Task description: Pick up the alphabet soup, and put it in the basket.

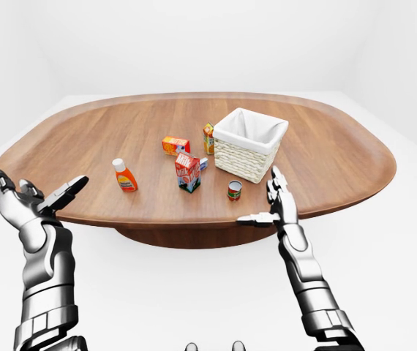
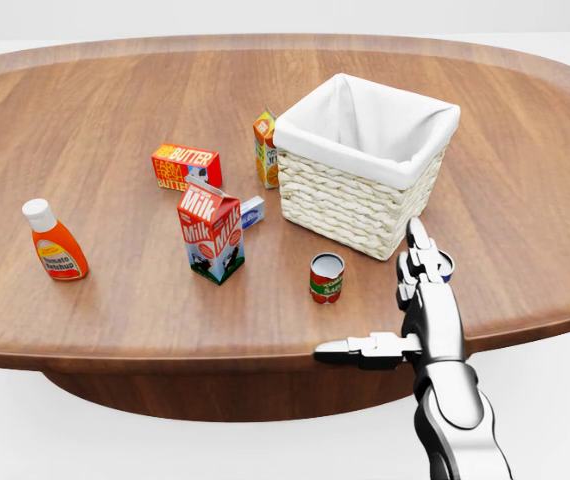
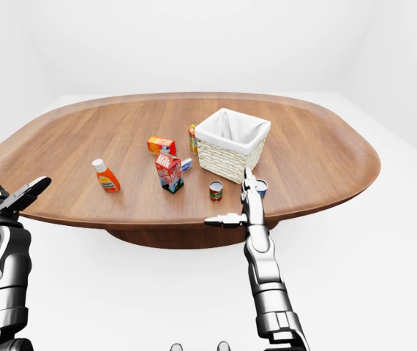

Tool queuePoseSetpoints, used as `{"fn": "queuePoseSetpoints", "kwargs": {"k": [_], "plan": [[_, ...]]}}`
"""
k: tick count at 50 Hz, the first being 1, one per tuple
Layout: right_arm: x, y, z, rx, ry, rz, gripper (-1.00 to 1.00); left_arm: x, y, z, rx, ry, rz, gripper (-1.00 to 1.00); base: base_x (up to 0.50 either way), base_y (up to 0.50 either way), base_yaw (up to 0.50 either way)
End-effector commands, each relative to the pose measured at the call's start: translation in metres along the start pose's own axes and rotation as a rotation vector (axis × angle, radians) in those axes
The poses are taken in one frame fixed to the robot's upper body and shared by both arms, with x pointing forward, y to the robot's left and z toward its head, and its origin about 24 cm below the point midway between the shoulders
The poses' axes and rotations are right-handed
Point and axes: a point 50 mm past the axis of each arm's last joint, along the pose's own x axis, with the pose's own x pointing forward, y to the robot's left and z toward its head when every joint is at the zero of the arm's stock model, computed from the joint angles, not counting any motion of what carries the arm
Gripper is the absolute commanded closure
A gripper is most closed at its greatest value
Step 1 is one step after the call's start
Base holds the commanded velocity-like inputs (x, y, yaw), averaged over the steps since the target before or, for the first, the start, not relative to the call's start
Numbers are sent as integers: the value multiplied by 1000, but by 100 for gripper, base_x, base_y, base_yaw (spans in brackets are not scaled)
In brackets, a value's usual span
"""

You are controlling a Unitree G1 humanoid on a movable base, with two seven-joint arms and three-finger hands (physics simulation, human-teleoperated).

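A small red can with a green band (image 2: 326, 277) stands on the wooden table (image 2: 105, 100), just below the wicker basket (image 2: 355, 205) with its white liner. A second can with a blue and white top (image 3: 261, 188) stands to its right, mostly hidden behind my right hand in the head view. I cannot read either label, so I cannot tell which one is the alphabet soup. My right hand (image 2: 373, 298) is open at the table's near edge, fingers pointing up and thumb out to the left, right of the red can and not touching it. My left hand (image 1: 39, 187) is open, off the table at the left.
A milk carton (image 2: 211, 232) stands left of the red can, with a small blue and white box (image 2: 253, 210) behind it. A butter box (image 2: 186, 167) and a ketchup bottle (image 2: 53, 242) lie further left, and an orange carton stands beside the basket.
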Motion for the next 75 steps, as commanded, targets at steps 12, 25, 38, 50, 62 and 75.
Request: {"fn": "queuePoseSetpoints", "kwargs": {"k": [12,25,38,50,62,75], "plan": [[6,0,-1,2,14,-1,-100,1,1,0,-1,4,5,-100,0,0,0],[6,0,-1,2,14,-1,-100,1,1,0,-1,4,5,-100,0,0,0],[0,-3,-2,-20,16,-21,-100,2,1,-4,5,19,2,-100,0,0,0],[-2,-2,-1,1,2,-10,-100,3,0,-11,19,49,-4,-100,0,0,0],[-4,-1,-4,14,10,-6,-100,2,0,-10,19,41,-7,-100,0,-12,0],[-5,-1,-8,18,24,-7,-100,2,0,-13,25,52,-5,-100,0,-22,0]]}}
